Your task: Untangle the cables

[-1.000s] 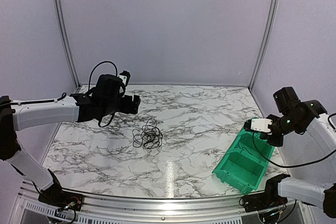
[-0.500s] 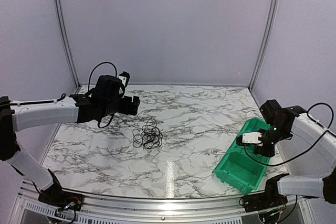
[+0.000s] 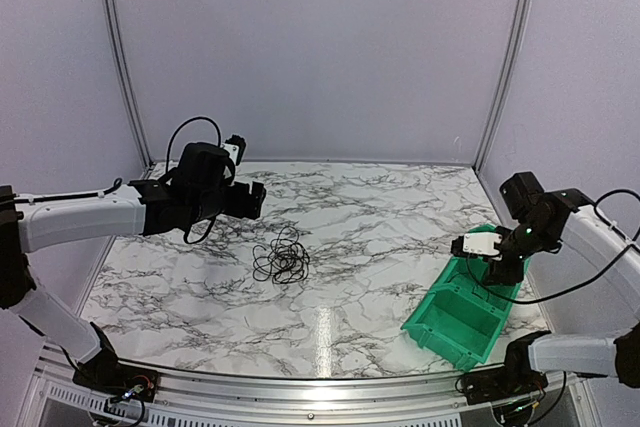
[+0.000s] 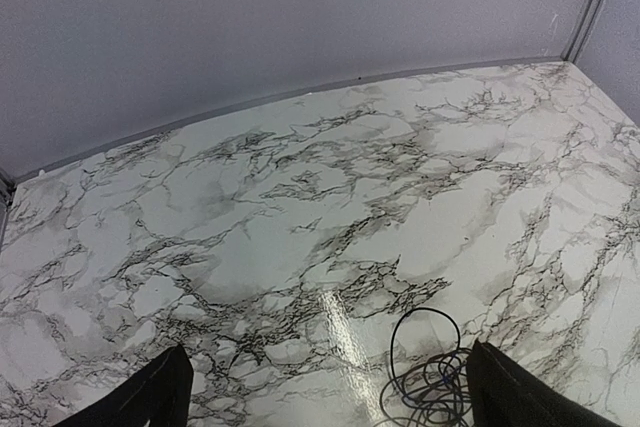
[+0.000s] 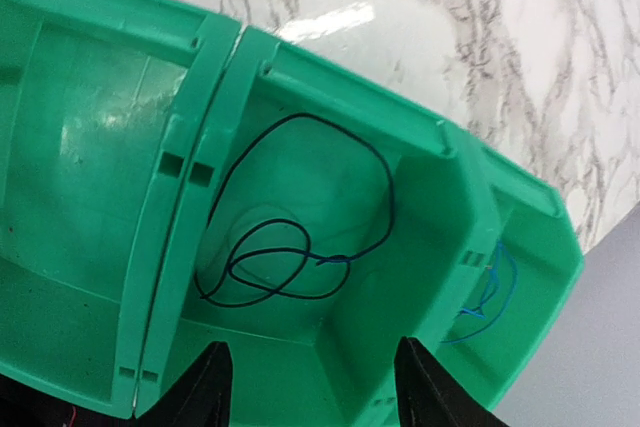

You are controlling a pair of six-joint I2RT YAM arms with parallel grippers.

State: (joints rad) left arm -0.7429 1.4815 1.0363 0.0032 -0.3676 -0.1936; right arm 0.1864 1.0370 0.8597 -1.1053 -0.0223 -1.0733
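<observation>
On veined marble [image 3: 390,222], thin loopy cables [image 3: 281,257].

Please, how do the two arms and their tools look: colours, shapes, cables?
Both arms have white tube-shaped links and black joints. A thin black cable loops over the left arm and hangs from the right arm. The left tool is black; the right tool has a white block.

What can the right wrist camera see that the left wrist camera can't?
Only the right wrist view shows the green bin, with a black cable lying in one compartment and a blue cable in the next. Only the left wrist view shows the tangle of cables and the back wall. Both show the marble table and an open gripper: the left gripper and the right gripper.
</observation>
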